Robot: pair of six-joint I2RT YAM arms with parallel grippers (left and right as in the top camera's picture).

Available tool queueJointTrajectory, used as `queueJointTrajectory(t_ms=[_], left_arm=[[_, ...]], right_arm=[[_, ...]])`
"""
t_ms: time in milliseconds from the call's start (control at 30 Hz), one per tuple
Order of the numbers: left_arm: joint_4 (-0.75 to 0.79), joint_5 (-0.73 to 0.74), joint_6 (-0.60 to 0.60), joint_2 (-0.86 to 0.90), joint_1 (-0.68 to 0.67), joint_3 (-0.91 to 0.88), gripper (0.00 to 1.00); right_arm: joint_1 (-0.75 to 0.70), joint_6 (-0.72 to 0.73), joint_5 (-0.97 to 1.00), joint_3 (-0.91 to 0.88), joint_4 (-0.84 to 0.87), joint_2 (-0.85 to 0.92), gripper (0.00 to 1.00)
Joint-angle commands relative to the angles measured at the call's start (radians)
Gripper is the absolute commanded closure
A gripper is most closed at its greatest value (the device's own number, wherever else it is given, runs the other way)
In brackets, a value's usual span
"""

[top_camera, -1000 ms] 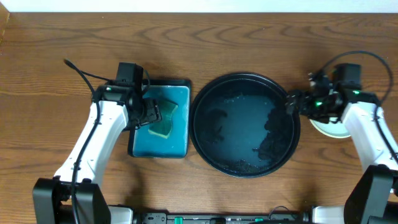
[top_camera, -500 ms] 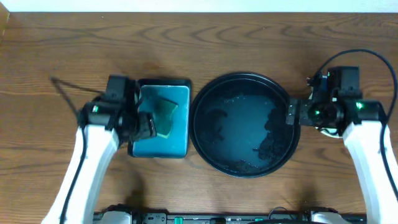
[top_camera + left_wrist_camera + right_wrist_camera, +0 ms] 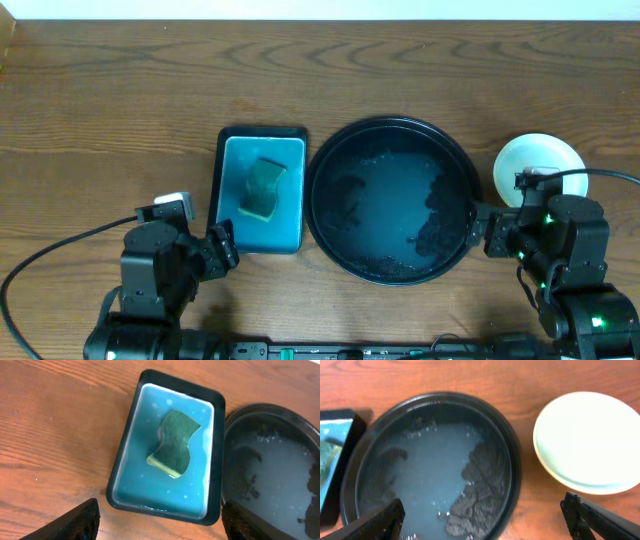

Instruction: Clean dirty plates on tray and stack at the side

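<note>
The large round black tray (image 3: 322, 232) sits mid-table with soapy water and dark residue; it holds no plate. It also shows in the right wrist view (image 3: 512, 467) and left wrist view (image 3: 225, 435). A pale plate stack (image 3: 540, 165) stands on the wood right of the tray, clean-faced in the right wrist view (image 3: 587, 440); I cannot tell how many plates it holds. My left gripper (image 3: 215, 250) is open and empty near the front edge, its fingertips (image 3: 160, 525) wide apart. My right gripper (image 3: 485, 232) is open and empty by the tray's right rim, fingers (image 3: 485, 522) spread.
A rectangular teal tray (image 3: 232, 235) with blue water and a green-and-yellow sponge (image 3: 263, 188) lies left of the black tray, also in the left wrist view (image 3: 172, 442). Bare wooden table (image 3: 100, 100) lies behind and to the left.
Both arms have pulled back toward the front edge. The left gripper left the teal tray and sponge. The right gripper drew away from the plate stack, which now shows more fully.
</note>
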Motion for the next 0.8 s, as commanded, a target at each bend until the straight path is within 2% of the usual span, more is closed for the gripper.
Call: queueJointTrajectory(t_ms=[0, 467, 600, 767], left_arm=[[0.001, -0.012, 0.002, -0.014, 0.003, -0.01, 0.21], [0.001, -0.012, 0.002, -0.014, 0.003, -0.01, 0.21], [0.001, -0.012, 0.002, -0.014, 0.003, -0.01, 0.21], [0.001, -0.012, 0.002, -0.014, 0.003, -0.01, 0.21]], right_arm=[[0.008, 0.018, 0.019, -0.01, -0.031, -0.003, 0.01], [0.008, 0.018, 0.019, -0.01, -0.1, 0.001, 0.01], [0.008, -0.084, 0.132, -0.01, -0.138, 0.001, 0.01], [0.009, -0.084, 0.131, -0.012, -0.154, -0.033, 0.01]])
